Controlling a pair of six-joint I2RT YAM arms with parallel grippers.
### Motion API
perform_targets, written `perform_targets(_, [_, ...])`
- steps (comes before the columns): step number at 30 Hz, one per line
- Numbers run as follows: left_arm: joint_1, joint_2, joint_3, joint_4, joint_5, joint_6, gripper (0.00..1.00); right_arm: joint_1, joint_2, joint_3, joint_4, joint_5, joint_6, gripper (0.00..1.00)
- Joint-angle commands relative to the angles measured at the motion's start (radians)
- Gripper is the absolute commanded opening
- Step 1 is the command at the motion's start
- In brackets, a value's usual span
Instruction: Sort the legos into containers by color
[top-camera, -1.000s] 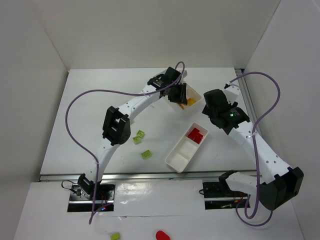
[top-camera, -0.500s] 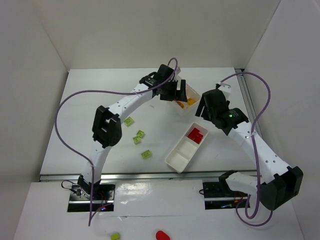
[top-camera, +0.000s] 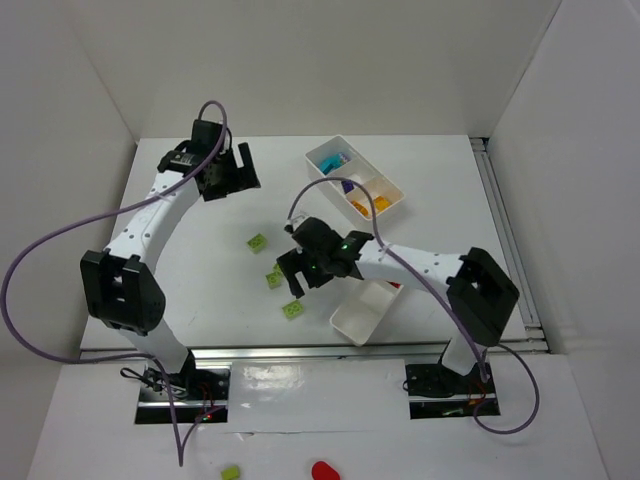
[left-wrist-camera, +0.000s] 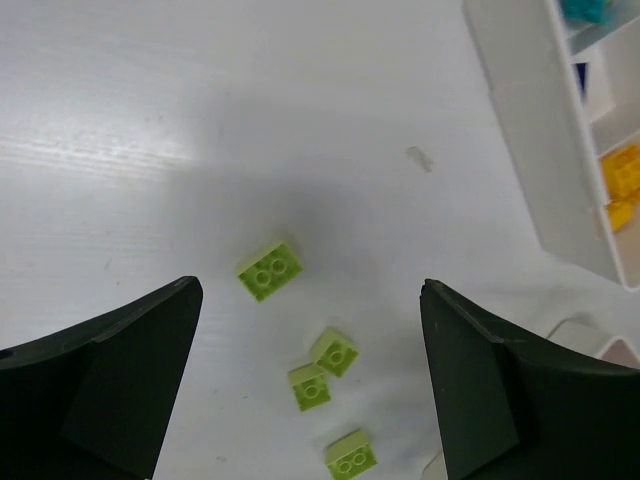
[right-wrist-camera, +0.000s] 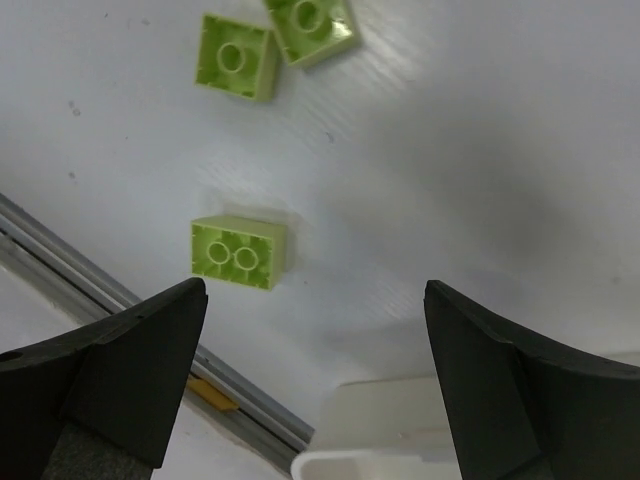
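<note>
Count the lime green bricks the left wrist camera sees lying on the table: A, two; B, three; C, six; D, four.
D: four lime green bricks lie on the table, one alone and three more below it in that view.

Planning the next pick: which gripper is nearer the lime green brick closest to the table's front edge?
Right. The right gripper hangs open close above the lime green brick; the left gripper hangs open far off to the back left.
</note>
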Motion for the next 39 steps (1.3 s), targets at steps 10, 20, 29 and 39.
perform_targets(10, [0.074,-0.146,-0.197,-0.038,-0.087,0.039,1.00,0.171,0.201,0.111,0.062,-0.015,-0.047,0.99])
perform_targets(20, [0.075,-0.195,-0.296,-0.020,-0.075,0.059,1.00,0.237,0.285,0.136,0.014,0.167,0.099,0.75])
perform_targets(29, [0.065,-0.215,-0.316,0.002,-0.046,0.079,1.00,0.259,0.140,0.139,-0.034,0.411,0.157,0.50])
perform_targets(39, [-0.111,-0.094,-0.306,-0.007,-0.041,0.049,1.00,0.156,-0.187,-0.035,-0.418,0.666,0.580,0.51])
